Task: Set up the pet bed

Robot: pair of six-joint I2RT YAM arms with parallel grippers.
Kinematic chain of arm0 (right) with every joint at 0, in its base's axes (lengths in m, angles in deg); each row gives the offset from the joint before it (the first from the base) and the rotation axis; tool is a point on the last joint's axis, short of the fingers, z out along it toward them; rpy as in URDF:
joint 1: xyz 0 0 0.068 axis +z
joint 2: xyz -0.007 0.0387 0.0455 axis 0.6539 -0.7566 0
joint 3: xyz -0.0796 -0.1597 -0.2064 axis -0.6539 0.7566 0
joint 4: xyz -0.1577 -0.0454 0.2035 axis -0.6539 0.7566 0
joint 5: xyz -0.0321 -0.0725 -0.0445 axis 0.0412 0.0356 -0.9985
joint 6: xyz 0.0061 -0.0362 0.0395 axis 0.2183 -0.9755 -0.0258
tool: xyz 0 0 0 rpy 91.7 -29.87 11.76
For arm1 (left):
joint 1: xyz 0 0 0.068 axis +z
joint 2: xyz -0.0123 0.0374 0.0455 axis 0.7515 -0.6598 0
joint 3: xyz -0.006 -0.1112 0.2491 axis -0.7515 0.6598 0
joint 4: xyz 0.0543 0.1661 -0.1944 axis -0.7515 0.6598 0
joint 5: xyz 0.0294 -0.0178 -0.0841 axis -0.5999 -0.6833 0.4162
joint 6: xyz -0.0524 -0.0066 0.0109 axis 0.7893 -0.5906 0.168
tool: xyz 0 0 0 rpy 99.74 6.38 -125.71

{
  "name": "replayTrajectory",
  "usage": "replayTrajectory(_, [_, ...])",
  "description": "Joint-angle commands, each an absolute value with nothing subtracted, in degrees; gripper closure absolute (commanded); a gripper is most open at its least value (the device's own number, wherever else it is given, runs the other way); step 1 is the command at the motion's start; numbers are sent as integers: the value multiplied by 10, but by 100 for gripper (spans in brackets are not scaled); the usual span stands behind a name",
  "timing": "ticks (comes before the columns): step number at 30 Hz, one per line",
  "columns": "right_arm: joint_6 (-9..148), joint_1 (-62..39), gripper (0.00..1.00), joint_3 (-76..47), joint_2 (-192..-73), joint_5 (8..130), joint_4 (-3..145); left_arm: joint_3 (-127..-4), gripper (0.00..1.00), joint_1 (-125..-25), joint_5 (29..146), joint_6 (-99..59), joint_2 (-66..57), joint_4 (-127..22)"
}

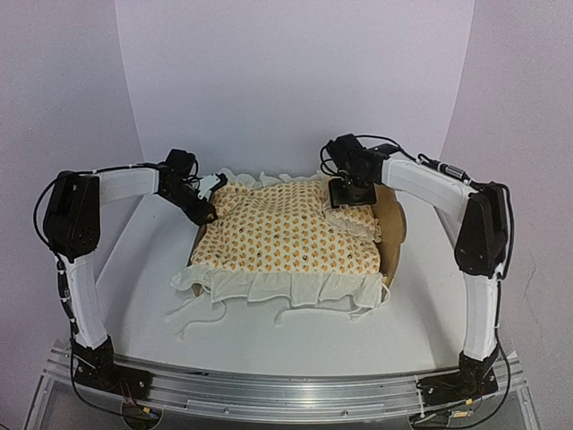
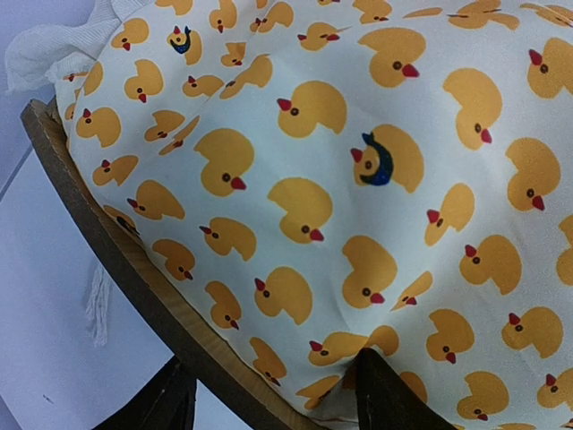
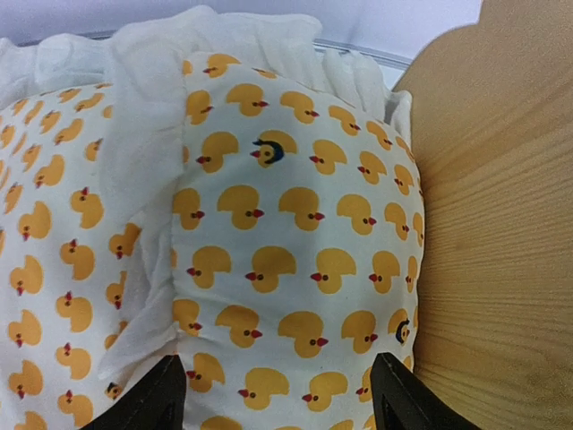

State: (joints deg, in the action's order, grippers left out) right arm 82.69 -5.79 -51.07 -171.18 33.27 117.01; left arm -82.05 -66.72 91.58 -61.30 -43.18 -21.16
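Top external: bedding (image 1: 286, 235) overhangs the frame (image 1: 395, 224) onto the table (image 1: 269, 345).

Bedding (image 1: 286, 237) conceals most of the bed frame (image 1: 394, 226). Wrist views crop left fingers (image 2: 387, 399) and right fingers (image 3: 396, 399) at bottom edge; contact undeterminable.

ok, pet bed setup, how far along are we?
Done: bedding covers the frame, and the pillow lies at the headboard. In hand: the right gripper hangs open over the pillow; the left gripper has its jaws astride the frame's edge at the bedding's corner. Left: probably tucking that corner and the ruffle spilling over the near side.
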Motion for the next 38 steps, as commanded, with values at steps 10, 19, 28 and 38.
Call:
replayTrajectory(10, [736,-146,10,-613,-1497,482,1166,-904,7,-635,1008,-499,-296,-177])
replayTrajectory(19, [690,-460,6,-108,-1231,648,937,-689,0,-470,916,-341,-86,-316])
replayTrajectory(28, [678,-466,2,387,-984,658,554,-282,0,-470,819,-353,134,-542])
replayTrajectory(38, [696,-466,2,564,-850,632,472,-171,0,-453,900,-355,162,-623])
